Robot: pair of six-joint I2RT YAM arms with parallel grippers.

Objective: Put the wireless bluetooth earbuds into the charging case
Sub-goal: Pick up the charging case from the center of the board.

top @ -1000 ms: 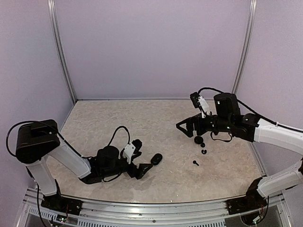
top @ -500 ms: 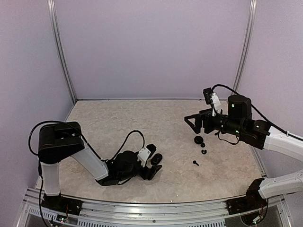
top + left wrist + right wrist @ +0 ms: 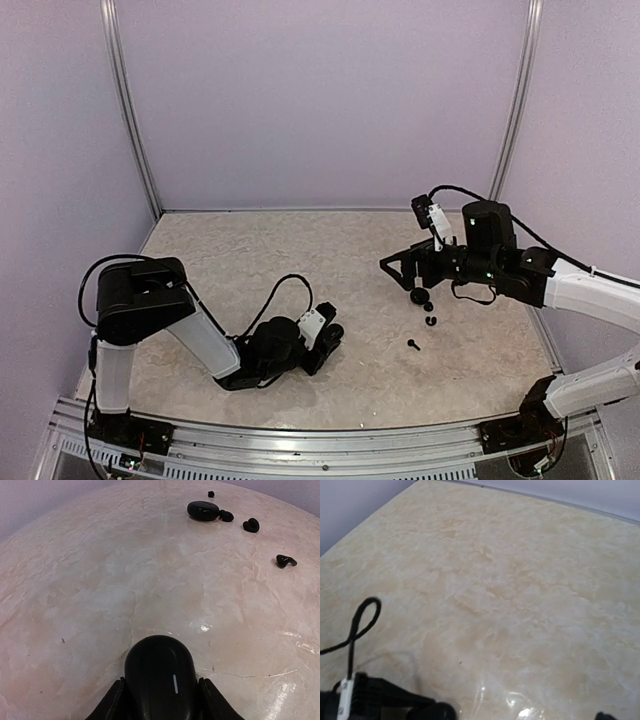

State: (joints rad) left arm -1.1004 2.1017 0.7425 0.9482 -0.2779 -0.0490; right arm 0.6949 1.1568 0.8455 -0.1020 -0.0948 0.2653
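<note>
Currently, left pincer (image 3: pixel 161 682) clenched on the charging case (image 3: pixel 160 667), one finger pressed to each flank. Case lies flat on the tabletop (image 3: pixel 100 580), long axis pointing straight away from the pincer toward frame top, pale slit mark (image 3: pixel 175 684) running along it. Near end of the case is cut off by the frame bottom, and no lid seam shows, so open or closed cannot be told. Outward, well apart at upper right: nearer earbud (image 3: pixel 286 560), then farther earbud (image 3: pixel 251 525). Beyond them a dark oval piece (image 3: pixel 202 510) with a small blob (image 3: pixel 226 515) touching it; identity of both unclear. In the top view the right pincer (image 3: pixel 397 268), jaws spread and empty, hangs just upper left of that cluster. Judged the nearer arm to both.
</note>
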